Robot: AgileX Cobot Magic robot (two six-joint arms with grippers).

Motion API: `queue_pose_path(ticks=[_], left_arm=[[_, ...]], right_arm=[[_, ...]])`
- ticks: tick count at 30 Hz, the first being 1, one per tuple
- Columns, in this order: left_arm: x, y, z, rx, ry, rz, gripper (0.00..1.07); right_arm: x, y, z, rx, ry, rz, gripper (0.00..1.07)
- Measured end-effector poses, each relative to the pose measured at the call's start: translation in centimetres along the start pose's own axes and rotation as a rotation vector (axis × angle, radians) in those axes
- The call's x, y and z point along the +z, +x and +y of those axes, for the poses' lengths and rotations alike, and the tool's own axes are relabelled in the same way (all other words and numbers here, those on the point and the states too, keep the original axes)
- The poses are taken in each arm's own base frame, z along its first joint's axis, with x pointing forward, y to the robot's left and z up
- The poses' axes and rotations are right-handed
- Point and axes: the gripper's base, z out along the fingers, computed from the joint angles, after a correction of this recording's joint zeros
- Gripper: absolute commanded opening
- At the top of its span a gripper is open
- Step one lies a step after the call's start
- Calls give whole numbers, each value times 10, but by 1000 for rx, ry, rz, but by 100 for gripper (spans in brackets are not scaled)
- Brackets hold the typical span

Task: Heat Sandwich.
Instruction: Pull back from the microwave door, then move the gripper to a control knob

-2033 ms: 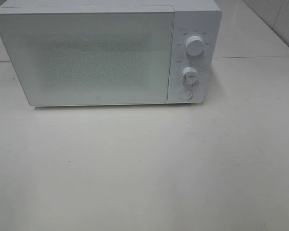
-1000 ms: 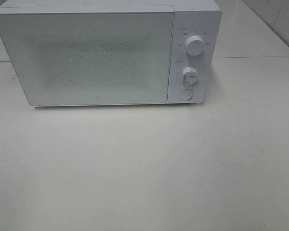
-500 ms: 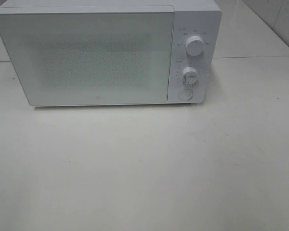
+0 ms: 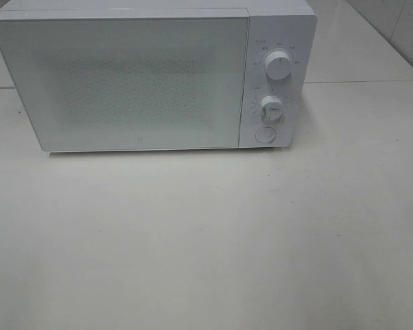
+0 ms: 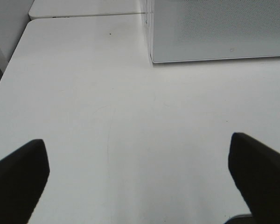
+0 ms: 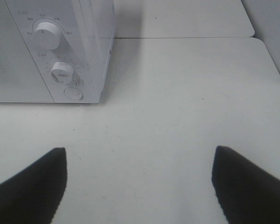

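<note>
White is nearly all I can see from where I stand: a white microwave [image 4: 151, 75] sits at 12 o'clock on a pale table [image 4: 206, 240], its door [image 4: 124, 82] shut flat. The controls run down the panel at 3 o'clock from the door: an upper knob [image 4: 279, 67], a lower knob [image 4: 271, 107] at 6 o'clock from it, and a round button [image 4: 265, 135] below that.

The sandwich is nowhere in any of the 3 views. It may be behind the speckled door, which I cannot see through, or off the table altogether. I cannot tell which.

The left gripper [image 5: 137, 154] hangs over bare table with its 2 dark fingers [image 5: 18, 172] spread wide and nothing between them, and the microwave's near corner lies ahead of it. The right gripper [image 6: 140, 154] is likewise spread wide and empty, facing the control panel.

My guess is that a sandwich will be light, soft and easily crushed. Its layers are likely to slide or fall apart if it is pinched across the bread. If it rests on a dish, I would take the dish by its rim rather than touch the bread. If not, a gentle grip across the crusts at 3 and 9 o'clock, kept level, seems safest.
</note>
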Motion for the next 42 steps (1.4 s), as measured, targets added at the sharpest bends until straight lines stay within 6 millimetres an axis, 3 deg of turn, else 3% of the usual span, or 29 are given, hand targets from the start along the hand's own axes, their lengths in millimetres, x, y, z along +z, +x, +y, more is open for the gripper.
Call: queue_pose_path(ticks=[15, 29, 42], left_arm=[[0, 0, 0, 0, 0, 0, 101], [0, 0, 0, 0, 0, 0, 101], [0, 0, 0, 0, 0, 0, 101]], right_arm=[[67, -18, 7, -13, -19, 27, 81], [123, -19, 12, -17, -40, 24, 76], [157, -18, 15, 6, -68, -66, 76]])
